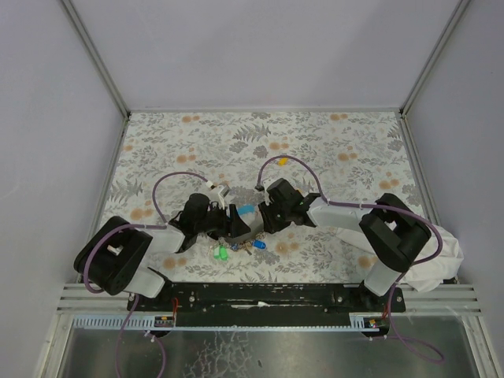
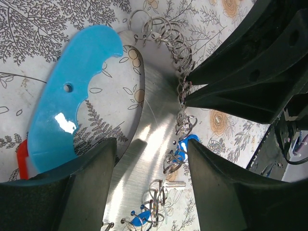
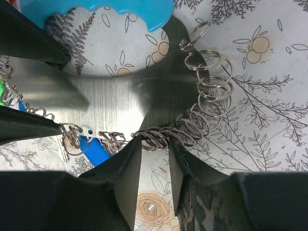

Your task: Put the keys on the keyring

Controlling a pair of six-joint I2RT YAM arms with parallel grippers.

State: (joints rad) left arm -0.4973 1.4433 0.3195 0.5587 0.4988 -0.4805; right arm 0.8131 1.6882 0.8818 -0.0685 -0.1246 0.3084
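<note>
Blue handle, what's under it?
The floral cloth and a red piece poking out at one end; the blue handle covers the rest of it.

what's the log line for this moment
left claw: partly open across metal plate | right claw: jaws slightly apart at ring row | blue-capped keys: at plate edge
</note>
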